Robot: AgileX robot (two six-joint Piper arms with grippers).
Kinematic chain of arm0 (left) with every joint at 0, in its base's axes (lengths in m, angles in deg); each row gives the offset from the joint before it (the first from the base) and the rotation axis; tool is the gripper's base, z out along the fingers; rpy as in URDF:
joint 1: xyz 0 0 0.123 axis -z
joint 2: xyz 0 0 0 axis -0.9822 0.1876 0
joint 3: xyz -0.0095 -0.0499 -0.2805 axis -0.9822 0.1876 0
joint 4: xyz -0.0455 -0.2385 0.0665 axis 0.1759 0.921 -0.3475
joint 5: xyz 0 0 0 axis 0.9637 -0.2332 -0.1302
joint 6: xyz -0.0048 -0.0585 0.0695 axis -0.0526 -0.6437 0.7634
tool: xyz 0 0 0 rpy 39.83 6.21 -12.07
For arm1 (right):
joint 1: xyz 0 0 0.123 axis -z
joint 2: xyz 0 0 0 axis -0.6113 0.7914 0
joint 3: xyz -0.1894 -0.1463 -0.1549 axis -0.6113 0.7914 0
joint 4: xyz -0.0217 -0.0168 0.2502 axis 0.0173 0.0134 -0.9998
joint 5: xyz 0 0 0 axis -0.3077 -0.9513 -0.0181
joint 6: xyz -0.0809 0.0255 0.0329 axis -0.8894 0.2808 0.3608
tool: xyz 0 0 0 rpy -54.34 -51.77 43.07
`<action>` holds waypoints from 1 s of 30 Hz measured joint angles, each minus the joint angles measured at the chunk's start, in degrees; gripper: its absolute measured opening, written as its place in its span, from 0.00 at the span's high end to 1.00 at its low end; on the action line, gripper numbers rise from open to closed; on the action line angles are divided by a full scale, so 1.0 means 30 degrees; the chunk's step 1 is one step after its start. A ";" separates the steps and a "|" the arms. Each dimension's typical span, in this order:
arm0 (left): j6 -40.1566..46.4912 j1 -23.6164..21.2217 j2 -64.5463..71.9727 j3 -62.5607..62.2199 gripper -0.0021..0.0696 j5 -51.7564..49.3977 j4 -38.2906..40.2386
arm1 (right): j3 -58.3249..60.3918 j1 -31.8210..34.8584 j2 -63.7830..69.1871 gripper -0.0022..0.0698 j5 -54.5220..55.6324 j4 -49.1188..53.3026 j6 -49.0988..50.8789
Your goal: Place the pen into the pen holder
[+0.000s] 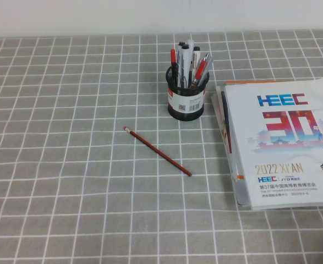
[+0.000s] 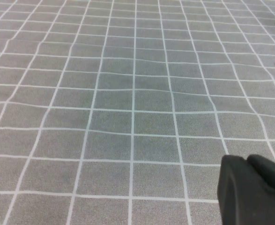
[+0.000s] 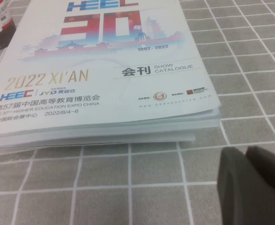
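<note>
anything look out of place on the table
Only the pen: it lies loose and diagonal on the cloth, in front of the pen holder where the other pens stand. The catalogues are stacked slightly askew.

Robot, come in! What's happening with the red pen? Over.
Left gripper and right gripper parked, right shut. Pen flat on table, untouched. Pen holder upright. Path clear.

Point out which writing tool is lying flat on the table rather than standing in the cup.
The thin red pen, alone on the grey checked cloth left of the catalogue. All the others stand upright in the black mesh pen holder.
</note>
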 joint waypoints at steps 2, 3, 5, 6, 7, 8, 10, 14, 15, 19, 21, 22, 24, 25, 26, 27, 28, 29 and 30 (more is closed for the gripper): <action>0.0000 0.0000 0.0000 0.0000 0.98 0.0000 0.0000 | 0.0000 0.0000 0.0000 0.99 0.0000 0.0000 0.0000; 0.0000 0.0000 0.0000 0.0000 0.98 0.0000 0.0000 | 0.0000 0.0000 0.0000 0.99 0.0000 0.0000 0.0000; 0.0000 0.0000 0.0000 0.0000 0.98 0.0000 0.0000 | 0.0000 0.0000 0.0000 0.99 0.0000 0.0000 0.0000; 0.0000 0.0000 0.0000 0.0000 0.98 0.0000 0.0000 | 0.0000 0.0000 0.0000 0.99 0.0000 0.0000 0.0000; 0.0000 0.0000 0.0000 0.0000 0.98 0.0000 0.0000 | 0.0000 0.0000 0.0000 0.99 0.0000 0.0000 0.0000; 0.0000 0.0000 0.0000 0.0000 0.98 0.0000 0.0000 | 0.0000 0.0000 0.0000 0.99 0.0000 0.0000 0.0000; 0.0000 0.0148 0.0000 0.0000 0.98 0.0000 0.0000 | 0.0000 0.0000 0.0000 0.99 0.0000 0.0000 0.0000; 0.0000 0.1614 0.0000 0.0000 0.98 0.0000 0.0000 | 0.0000 0.0000 0.0000 0.99 0.0000 0.0000 0.0000; 0.0000 0.1904 0.0000 0.0000 0.98 0.0000 0.0000 | 0.0000 0.0000 0.0000 0.99 0.0000 0.0000 0.0000; 0.0000 0.2342 0.0000 0.0000 0.98 0.0000 0.0000 | 0.0000 0.0000 0.0000 0.99 0.0000 0.0000 0.0000; 0.0000 0.2388 0.0000 0.0000 0.98 0.0000 0.0000 | 0.0000 0.0000 0.0000 0.99 0.0000 0.0000 0.0000; 0.0000 0.2388 0.0000 0.0000 0.98 0.0000 0.0000 | 0.0000 0.0000 0.0000 0.99 0.0000 0.0000 0.0000; 0.0000 0.2429 0.0000 0.0000 0.98 0.0000 0.0000 | 0.0000 0.0000 0.0000 0.99 0.0000 0.0000 0.0000; 0.0000 0.2437 0.0000 0.0000 0.98 0.0000 0.0000 | 0.0000 0.0000 0.0000 0.99 0.0000 0.0000 0.0000; 0.0000 0.2437 0.0000 0.0000 0.98 0.0000 0.0000 | 0.0000 0.0000 0.0000 0.99 0.0000 0.0000 0.0000; 0.0000 0.2437 0.0000 0.0000 0.98 0.0000 0.0000 | 0.0000 0.0000 0.0000 0.99 0.0000 0.0000 0.0000; 0.0000 0.2437 0.0000 0.0000 0.98 0.0000 0.0000 | 0.0000 0.0000 0.0000 0.99 0.0000 -0.0030 0.0000; 0.0000 0.2437 0.0000 0.0000 0.98 0.0000 0.0000 | 0.0000 0.0000 0.0000 0.99 0.0000 -0.0075 0.0000; 0.0000 0.2387 0.0000 0.0000 0.98 0.0000 0.0000 | 0.0000 0.0000 0.0000 0.99 0.0000 -0.0162 0.0000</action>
